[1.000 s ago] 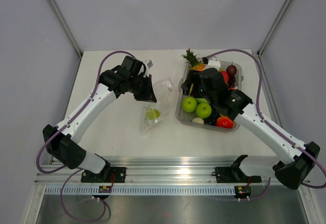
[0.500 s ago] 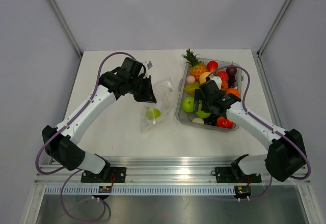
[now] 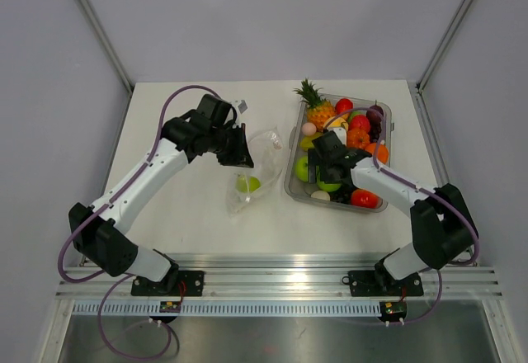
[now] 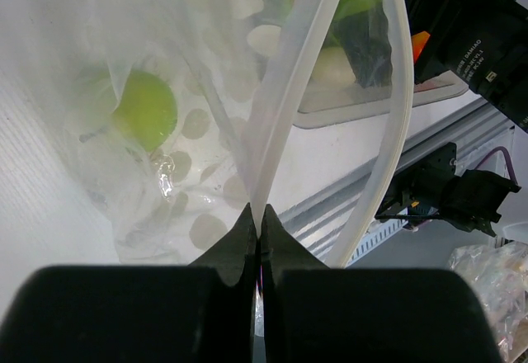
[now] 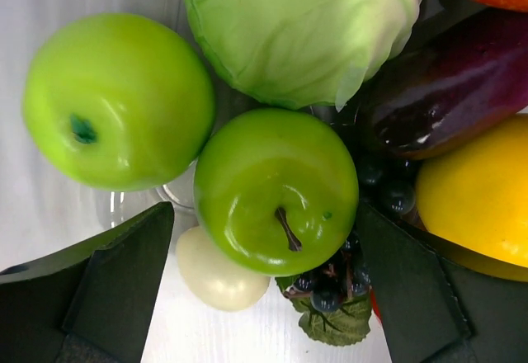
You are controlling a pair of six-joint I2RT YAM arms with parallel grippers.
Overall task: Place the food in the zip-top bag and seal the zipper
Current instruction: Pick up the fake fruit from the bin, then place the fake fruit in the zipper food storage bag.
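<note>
The clear zip-top bag [image 3: 256, 165] lies left of the tray with one green piece [image 3: 247, 184] inside it. My left gripper [image 3: 241, 155] is shut on the bag's mouth edge. In the left wrist view its fingertips [image 4: 257, 214] pinch the white zipper strip [image 4: 289, 91], and the green piece [image 4: 144, 111] shows through the plastic. My right gripper [image 3: 323, 172] hangs open over the tray's near left part. In the right wrist view its fingers [image 5: 124, 272] straddle a green apple [image 5: 276, 190] without touching it. A second green apple [image 5: 115, 99] and a cabbage [image 5: 297, 33] lie beside it.
The rigid clear tray [image 3: 291, 183] holds more food: a pineapple [image 3: 315, 107], red and orange pieces, dark grapes [image 5: 330, 289], a purple piece [image 5: 454, 74], a yellow piece [image 5: 478, 190] and a pale egg-shaped piece [image 5: 214, 276]. The metal rail runs along the table's near edge.
My right arm has folded back and brought its gripper down over the green apples at the tray's near left, with the jaws opened wider. The left gripper and bag have not moved.
</note>
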